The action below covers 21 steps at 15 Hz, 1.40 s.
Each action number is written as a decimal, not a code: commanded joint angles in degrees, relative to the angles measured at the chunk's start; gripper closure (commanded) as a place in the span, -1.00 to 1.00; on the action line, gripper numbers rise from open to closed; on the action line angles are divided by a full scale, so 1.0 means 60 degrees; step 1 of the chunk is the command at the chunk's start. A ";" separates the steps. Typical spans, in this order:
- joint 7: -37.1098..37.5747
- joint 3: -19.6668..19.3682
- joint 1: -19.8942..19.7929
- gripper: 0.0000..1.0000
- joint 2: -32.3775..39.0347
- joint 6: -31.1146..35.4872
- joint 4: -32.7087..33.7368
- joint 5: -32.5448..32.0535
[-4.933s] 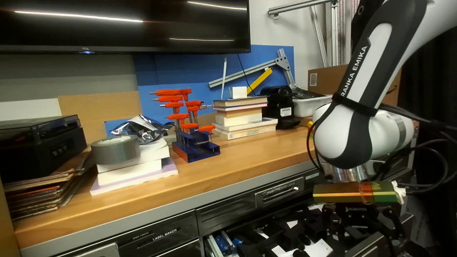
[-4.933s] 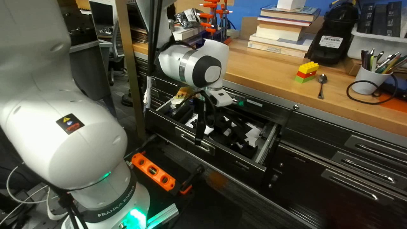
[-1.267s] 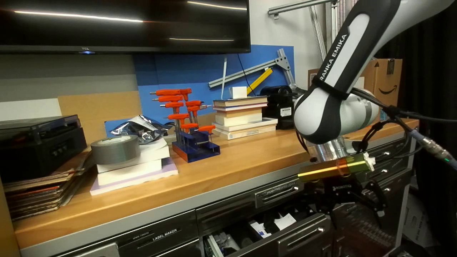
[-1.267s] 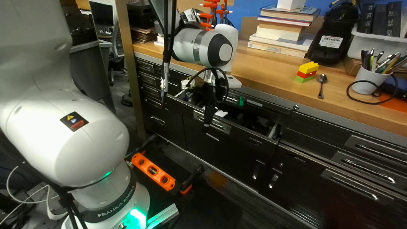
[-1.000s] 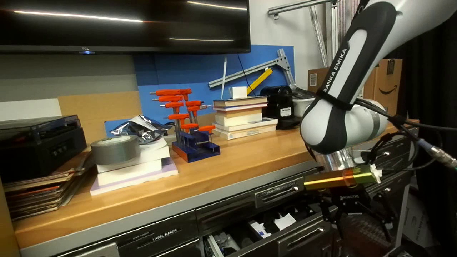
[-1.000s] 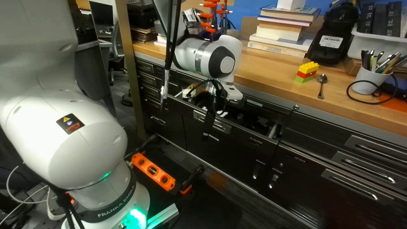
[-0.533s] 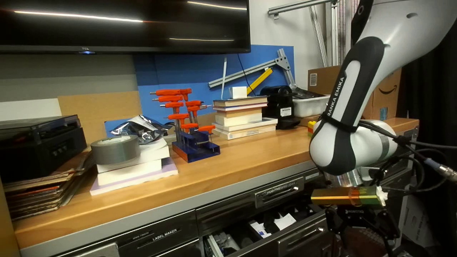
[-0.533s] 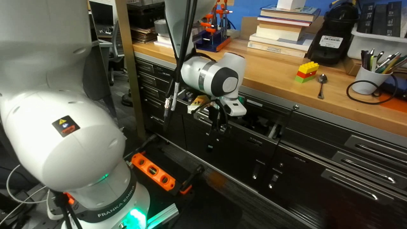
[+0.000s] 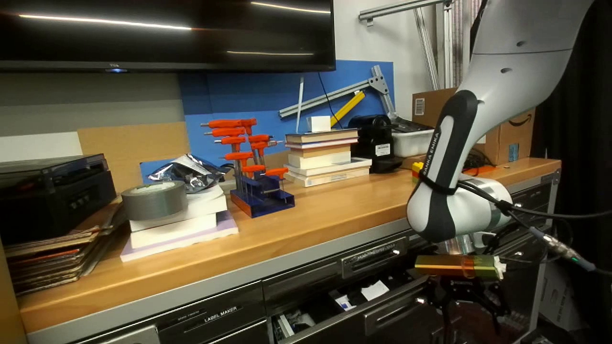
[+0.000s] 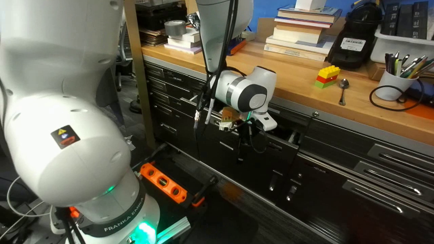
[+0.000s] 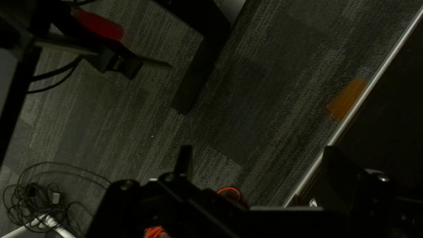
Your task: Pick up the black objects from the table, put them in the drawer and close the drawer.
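The gripper (image 11: 257, 150) has its jaws spread wide. The drawer (image 9: 344, 329), partly out, is close beside them. Higher than them, on the table (image 9: 334, 200), I count two book piles (image 9: 325, 160), one tape roll (image 9: 154, 203), one spoon (image 10: 343, 89), one pen cup (image 10: 391, 84).

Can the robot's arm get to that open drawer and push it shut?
Probably yes. The drawer sticks out partway, and the open, empty jaws hang over the floor in front of it. I see nothing between them, though how close they are I can't tell.
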 commanded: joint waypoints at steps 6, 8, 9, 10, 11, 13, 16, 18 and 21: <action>-0.2149 0.0288 -0.0132 -1.00 0.1997 0.0572 0.3081 0.1200; -0.2488 0.0231 -0.0040 -1.00 0.2008 0.0851 0.2983 0.1346; -0.2650 0.0235 -0.0053 -1.00 0.1959 0.0891 0.2916 0.1438; -0.2745 0.0208 -0.0035 -1.00 0.1925 0.0936 0.2850 0.1503; -0.2835 0.0190 -0.0017 -1.00 0.1887 0.0964 0.2788 0.1559; -0.2808 0.0020 0.0161 -1.00 0.1633 0.0999 0.2451 0.1529; -0.2058 -0.0544 0.0691 -1.00 0.0827 0.0151 0.1504 0.1349; -0.1480 -0.0784 0.1017 -1.00 0.0105 -0.0384 0.0804 0.1241; -0.0531 -0.1068 0.1547 -1.00 -0.0957 -0.1539 0.0112 0.0747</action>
